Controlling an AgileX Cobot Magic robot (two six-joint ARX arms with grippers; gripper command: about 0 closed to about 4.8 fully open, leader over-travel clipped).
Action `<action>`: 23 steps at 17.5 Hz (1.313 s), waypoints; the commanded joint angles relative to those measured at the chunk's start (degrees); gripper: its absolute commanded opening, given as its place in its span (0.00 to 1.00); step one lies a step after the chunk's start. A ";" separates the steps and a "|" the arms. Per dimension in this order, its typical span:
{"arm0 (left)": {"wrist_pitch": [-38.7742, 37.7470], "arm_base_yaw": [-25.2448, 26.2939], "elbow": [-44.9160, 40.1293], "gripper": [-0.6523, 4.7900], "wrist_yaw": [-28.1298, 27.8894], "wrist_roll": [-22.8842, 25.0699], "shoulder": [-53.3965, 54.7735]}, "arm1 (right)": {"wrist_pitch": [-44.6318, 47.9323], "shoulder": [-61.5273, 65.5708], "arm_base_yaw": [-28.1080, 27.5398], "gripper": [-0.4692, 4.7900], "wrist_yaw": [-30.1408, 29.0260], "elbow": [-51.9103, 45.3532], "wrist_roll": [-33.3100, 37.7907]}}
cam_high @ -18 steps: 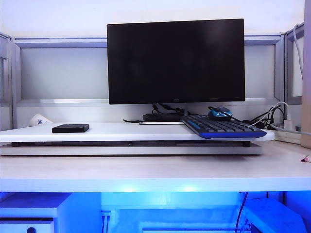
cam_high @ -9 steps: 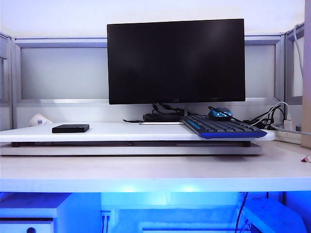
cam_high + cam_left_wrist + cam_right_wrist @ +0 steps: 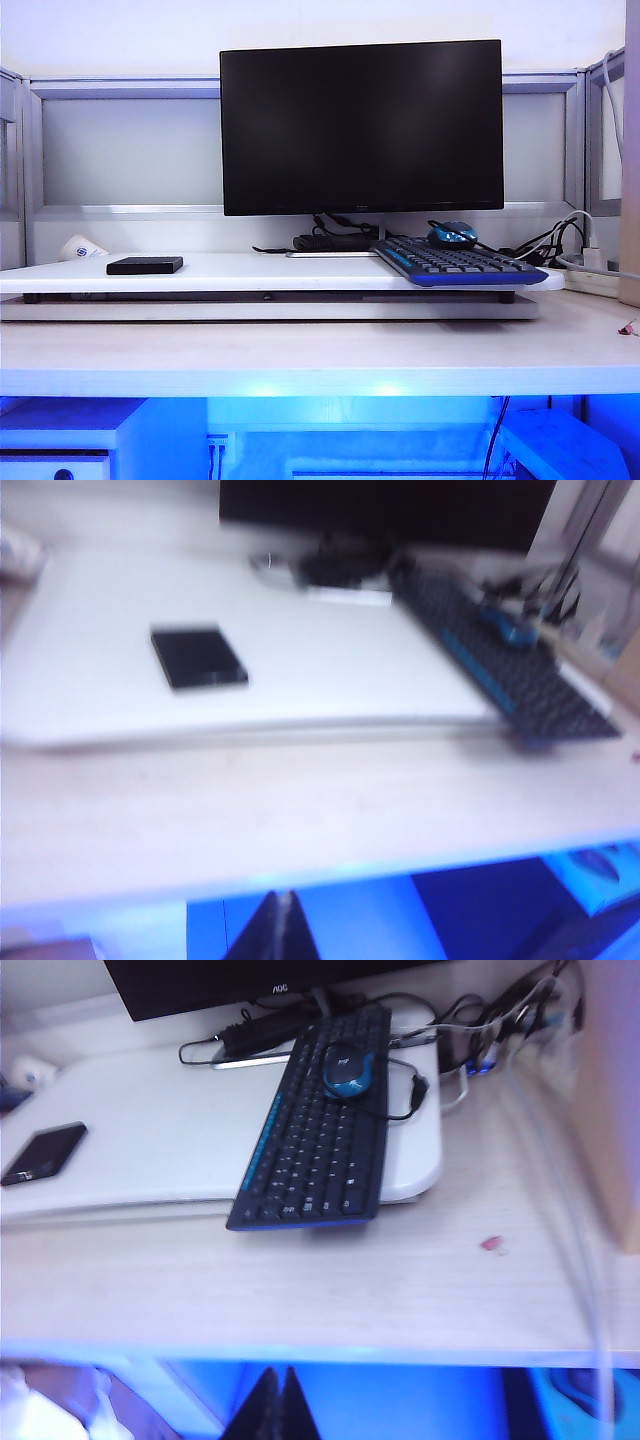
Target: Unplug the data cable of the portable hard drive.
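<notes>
1. A small, flat, matte black rectangular portable hard drive (image 3: pixel 145 264) was seen lying flat at the left of a raised white platform (image 3: pixel 250 270) in the exterior view, well apart from everything else on it.
2. No cord could be made out joined to the drive in any view; the thin black data cable (image 3: pixel 200 1048) was seen only as a curling loop near the foot of the monitor in the right wrist picture, and its plug could not be told.
3. A large black flat-screen monitor (image 3: pixel 361 126) stood at the back centre of the platform, its screen dark.
4. A black keyboard with a blue front edge (image 3: pixel 455 264) lay at the right of the platform, overhanging its edge, and a blue and black mouse (image 3: pixel 452 235) rested on its rear part.
5. A tangle of white and black power cords (image 3: pixel 565 240) was seen at the far right, beside the monitor.
6. The platform rested on a pale wood-grain worktop (image 3: pixel 320 355), lit blue beneath its front edge.
7. Neither hand appeared in the exterior view.
8. The left hand (image 3: pixel 278 927) was seen at the bottom edge of its blurred wrist picture, below the worktop's front edge, its dark fingers pressed together with nothing between them.
9. The right hand (image 3: pixel 278 1405) was likewise seen at the bottom centre of its wrist picture, fingers closed tight and empty, far from the drive (image 3: pixel 42 1152).
</notes>
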 commanded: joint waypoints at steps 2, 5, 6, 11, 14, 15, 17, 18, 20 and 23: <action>15.58 0.02 -9.18 0.11 -2.32 -3.93 -0.20 | 15.10 0.26 0.13 0.08 0.15 -7.10 1.07; 21.66 0.02 -15.37 0.11 -3.74 -5.09 -0.20 | 20.61 0.26 0.13 0.08 0.15 -12.85 1.09; 23.61 0.00 -19.76 0.11 -3.72 -5.09 -0.20 | 23.56 0.24 0.13 0.08 0.17 -17.70 1.11; 30.40 0.00 -27.98 0.11 -3.61 -4.83 -0.20 | 27.36 0.13 0.13 0.08 0.24 -27.91 1.33; 29.97 -0.02 -29.07 0.11 -3.30 1.73 -0.17 | 27.96 0.70 0.13 0.08 0.66 -30.03 0.52; 29.90 -0.04 -29.07 0.11 -3.13 5.38 -0.13 | 27.76 1.38 0.13 0.08 1.60 -30.05 -1.14; 29.79 -0.02 -29.07 0.11 -3.93 10.38 0.02 | 27.74 4.92 0.11 0.08 2.40 -30.05 -2.62; 29.77 -0.02 -29.07 0.11 -4.39 10.38 0.02 | 27.74 7.76 0.09 0.08 3.32 -30.05 -3.19; 29.66 -0.02 -29.07 0.11 -5.31 10.34 0.31 | 31.47 13.46 0.04 0.08 7.78 -30.10 -3.23; 29.75 -0.02 -29.07 0.11 -4.83 10.14 0.28 | 37.53 4.13 0.39 0.08 3.87 -28.46 -3.37</action>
